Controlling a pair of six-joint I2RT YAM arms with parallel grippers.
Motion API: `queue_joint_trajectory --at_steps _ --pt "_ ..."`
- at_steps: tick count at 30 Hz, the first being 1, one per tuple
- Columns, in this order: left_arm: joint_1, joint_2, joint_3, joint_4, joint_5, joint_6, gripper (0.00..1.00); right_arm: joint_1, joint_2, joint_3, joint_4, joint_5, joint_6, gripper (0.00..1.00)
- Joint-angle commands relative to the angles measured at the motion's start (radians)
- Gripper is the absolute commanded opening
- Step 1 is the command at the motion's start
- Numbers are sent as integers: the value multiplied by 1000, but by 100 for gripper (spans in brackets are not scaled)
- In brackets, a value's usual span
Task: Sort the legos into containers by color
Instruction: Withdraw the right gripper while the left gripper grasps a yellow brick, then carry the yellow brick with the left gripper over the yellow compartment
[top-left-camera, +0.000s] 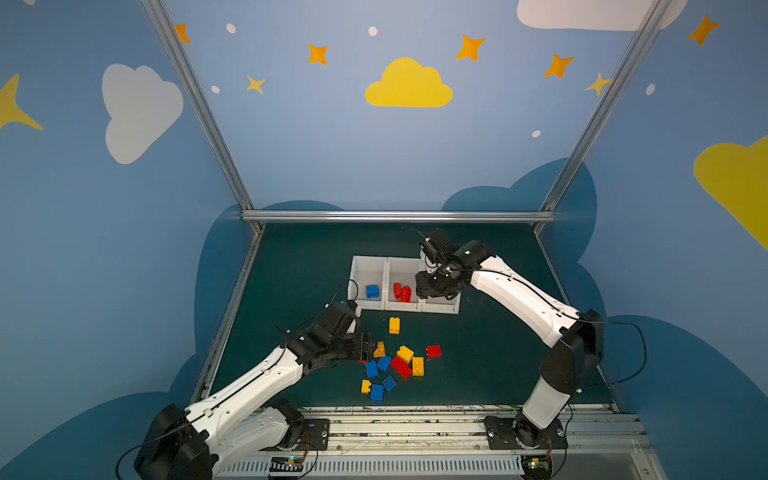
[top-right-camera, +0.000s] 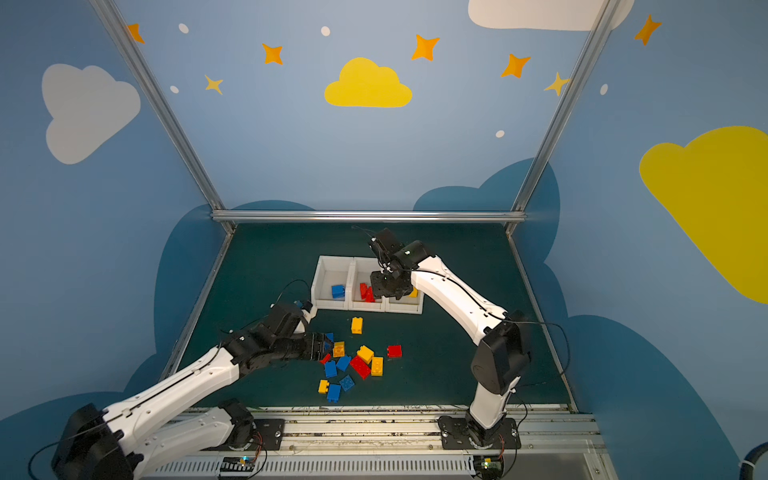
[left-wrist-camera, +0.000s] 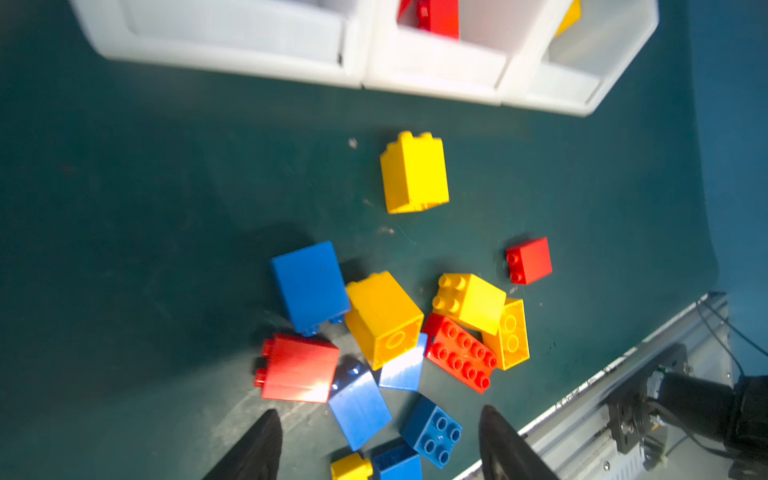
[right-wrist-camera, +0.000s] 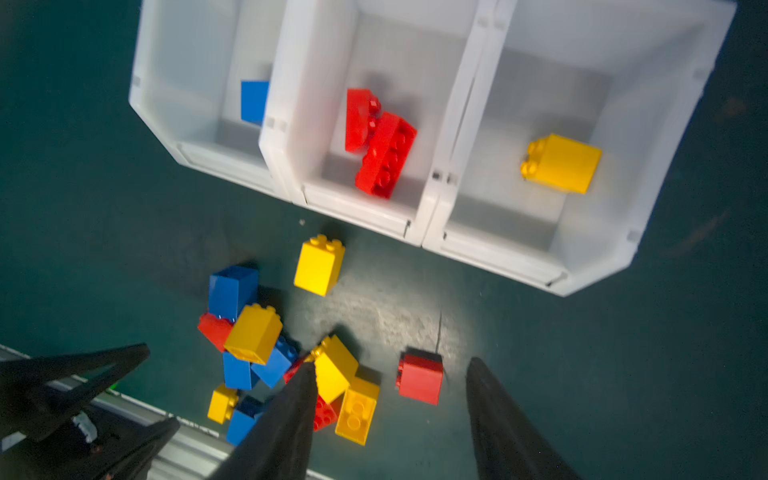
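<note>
Three joined white containers (top-left-camera: 369, 258) stand at mid-table. The left one holds a blue lego (top-left-camera: 372, 291), the middle one red legos (right-wrist-camera: 382, 145), the right one a yellow lego (right-wrist-camera: 561, 163). In front of them lies a loose pile of red, blue and yellow legos (top-left-camera: 395, 365). A yellow lego (top-left-camera: 394, 325) and a red lego (top-left-camera: 433, 351) lie apart from it. My left gripper (top-left-camera: 370, 347) is low at the pile's left edge, open, with blue legos (left-wrist-camera: 359, 409) below its spread fingers. My right gripper (top-left-camera: 428, 291) hovers over the middle and right containers, open and empty.
A metal rail (top-left-camera: 415, 415) runs along the table's near edge, in front of the pile. Aluminium frame posts and blue walls enclose the green mat (top-left-camera: 291, 270). The left arm's gripper body (right-wrist-camera: 83, 374) shows in the right wrist view beside the pile.
</note>
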Motion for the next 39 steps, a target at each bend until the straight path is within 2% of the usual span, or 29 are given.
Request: queue_joint_trajectory --at_steps 1,7,15,18,26,39 --pt "-29 72 47 34 10 -22 74 -4 -104 -118 25 12 46 58" --pt "-67 220 130 0 -3 -47 71 -23 -260 -323 45 15 113 59" --pt "-87 321 163 -17 -27 -83 69 -47 -353 -457 90 1 152 59" --pt "-95 360 190 -44 -47 -85 65 -53 -356 -467 99 -8 153 59" --pt "-107 420 201 -31 -78 -101 62 -59 -339 -473 112 -26 155 59" --pt "-108 495 218 3 -87 -76 41 -60 -327 -478 108 -37 178 58"
